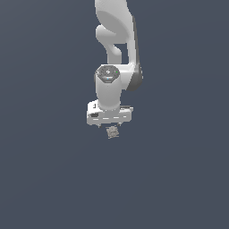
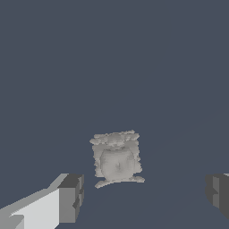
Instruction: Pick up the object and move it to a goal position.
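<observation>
The object (image 1: pixel 112 132) is a tiny grey-brown mottled, irregular piece lying on the dark grey floor, just below the white gripper (image 1: pixel 110 125) in the exterior view. The arm points straight down over it. In the wrist view the piece (image 2: pixel 116 158) sits between the two dark fingertips (image 2: pixel 71 197), a little ahead of them, with a narrow gap on the left and a wide gap on the right. The gripper (image 2: pixel 145 194) is open and holds nothing. The fingers do not touch the piece.
A plain dark grey floor (image 1: pixel 53 179) fills both views. The white arm (image 1: pixel 116 40) rises toward the top of the exterior view. No other objects show.
</observation>
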Controlling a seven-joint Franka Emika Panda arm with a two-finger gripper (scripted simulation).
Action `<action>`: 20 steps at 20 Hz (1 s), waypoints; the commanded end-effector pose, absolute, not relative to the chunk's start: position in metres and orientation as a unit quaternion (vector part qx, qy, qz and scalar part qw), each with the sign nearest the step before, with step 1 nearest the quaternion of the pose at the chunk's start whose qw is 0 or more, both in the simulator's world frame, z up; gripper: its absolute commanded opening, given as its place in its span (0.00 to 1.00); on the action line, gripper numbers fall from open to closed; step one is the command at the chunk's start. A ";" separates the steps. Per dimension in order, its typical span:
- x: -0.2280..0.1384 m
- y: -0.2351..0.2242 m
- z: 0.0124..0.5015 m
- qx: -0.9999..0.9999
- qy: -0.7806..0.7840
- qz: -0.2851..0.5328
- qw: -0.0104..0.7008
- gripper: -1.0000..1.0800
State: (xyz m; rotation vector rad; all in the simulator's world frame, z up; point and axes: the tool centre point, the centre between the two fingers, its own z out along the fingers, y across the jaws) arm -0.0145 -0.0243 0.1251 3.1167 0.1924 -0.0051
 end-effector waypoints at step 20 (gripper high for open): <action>-0.029 -0.011 0.070 0.993 0.119 0.000 0.000 0.96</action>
